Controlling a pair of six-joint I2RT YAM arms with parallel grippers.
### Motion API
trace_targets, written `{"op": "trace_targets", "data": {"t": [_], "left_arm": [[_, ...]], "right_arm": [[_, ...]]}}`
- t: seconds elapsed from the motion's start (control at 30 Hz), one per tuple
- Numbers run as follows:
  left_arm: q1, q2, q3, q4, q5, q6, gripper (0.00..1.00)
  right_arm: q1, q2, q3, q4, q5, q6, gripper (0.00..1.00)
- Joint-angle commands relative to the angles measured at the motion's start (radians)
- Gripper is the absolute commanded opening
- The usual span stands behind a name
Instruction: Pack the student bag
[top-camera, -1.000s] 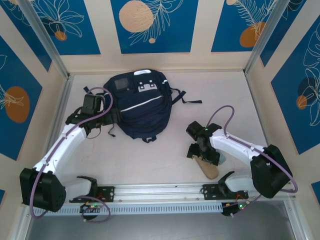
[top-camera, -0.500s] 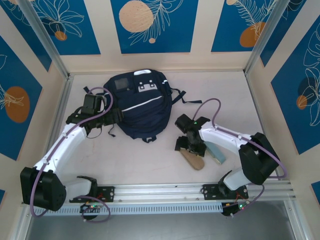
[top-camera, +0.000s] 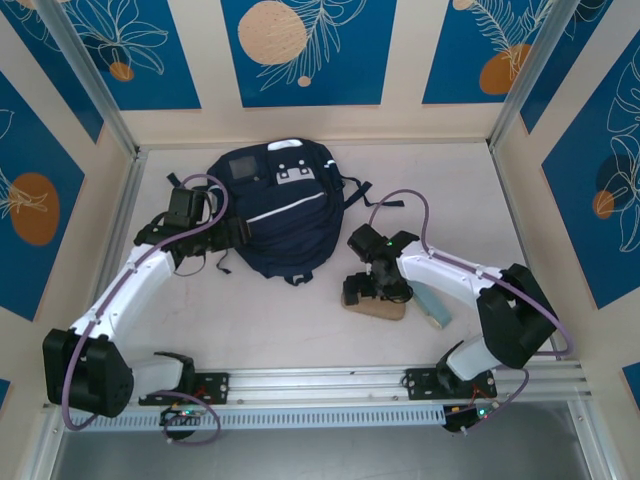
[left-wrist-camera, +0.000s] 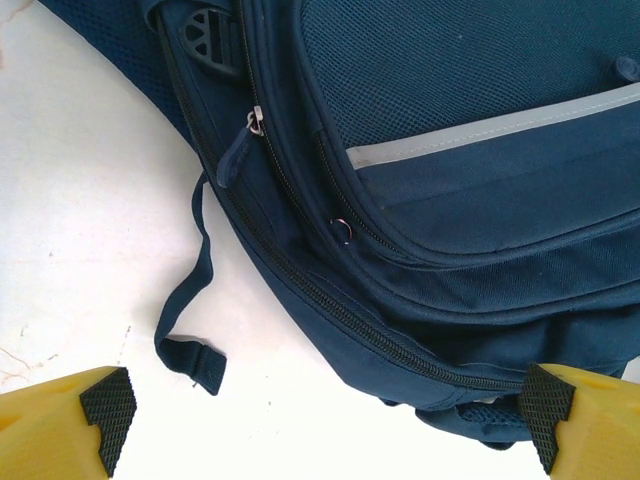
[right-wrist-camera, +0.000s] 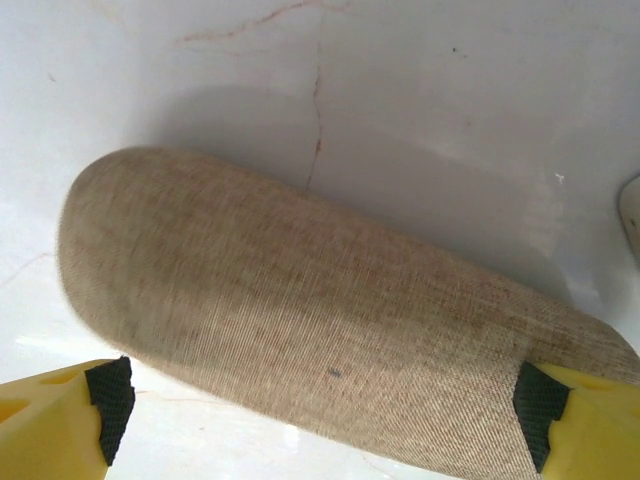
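Nearest the arm bases, flat on the pale surface (top-camera: 260, 325): a tan woven pouch (top-camera: 378, 308), oblong, with its long axis running roughly left to right. Directly over it, the right end effector (top-camera: 365, 290), released and spread wide. Close up from the right wrist: black pads on yellow fingers (right-wrist-camera: 555, 420) set toward the two ends of the pouch (right-wrist-camera: 300, 320), with hairline cracks in the surface (right-wrist-camera: 400, 80) behind; contact between pads and cloth impossible to judge. Just right of the pouch, beside the right forearm, a small pale blue-green flat object (top-camera: 433, 305), too small to name. Farther back on the left, the left end effector (top-camera: 215, 238), likewise released, holding nothing, poised at the left flank of the navy backpack (top-camera: 285, 225). From the left wrist: wide-set pads at the lower corners around the end effector (left-wrist-camera: 325, 410), and beyond them the backpack (left-wrist-camera: 450, 150) with a light grey stripe (left-wrist-camera: 480, 130) across its front pocket, closed zip lines, a zipper pull (left-wrist-camera: 240, 150) and a loose dark strap (left-wrist-camera: 185, 300) trailing onto the surface (left-wrist-camera: 80, 200). Farthest back, the top of the backpack with its white patches, close to the rear wall, in the back-centre of the surface, front face up.
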Motion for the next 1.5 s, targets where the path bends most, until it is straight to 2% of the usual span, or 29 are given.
{"op": "trace_targets", "data": {"t": [0.0, 0.2, 0.33, 0.43, 0.77, 1.07, 1.37, 1.47], "left_arm": [[0.009, 0.006, 0.035, -0.017, 0.023, -0.010, 1.00], [0.009, 0.001, 0.032, -0.031, 0.015, -0.003, 1.00], [0.009, 0.005, 0.027, -0.021, 0.019, -0.012, 1.00], [0.009, 0.011, 0.029, -0.016, 0.024, -0.012, 1.00], [0.009, 0.007, 0.034, -0.024, 0.032, -0.007, 1.00], [0.009, 0.013, 0.034, -0.021, 0.039, -0.004, 1.00], [0.007, 0.017, 0.033, -0.016, 0.048, -0.003, 1.00], [0.007, 0.014, 0.042, -0.016, 0.067, 0.016, 1.00]], "right_arm": [[0.000, 0.045, -0.008, 0.006, 0.011, -0.063, 0.99], [0.015, 0.046, 0.015, -0.035, -0.042, 0.000, 0.99], [0.027, 0.011, 0.014, -0.063, -0.156, 0.115, 0.99], [0.048, -0.014, 0.020, -0.055, -0.207, 0.137, 0.99], [0.110, -0.001, 0.076, -0.096, 0.084, -0.057, 0.99], [0.118, 0.022, 0.026, 0.025, 0.003, -0.201, 0.99], [0.125, 0.124, 0.051, -0.012, -0.021, -0.169, 1.00], [0.116, 0.132, 0.043, -0.004, -0.026, -0.137, 0.97]]}}
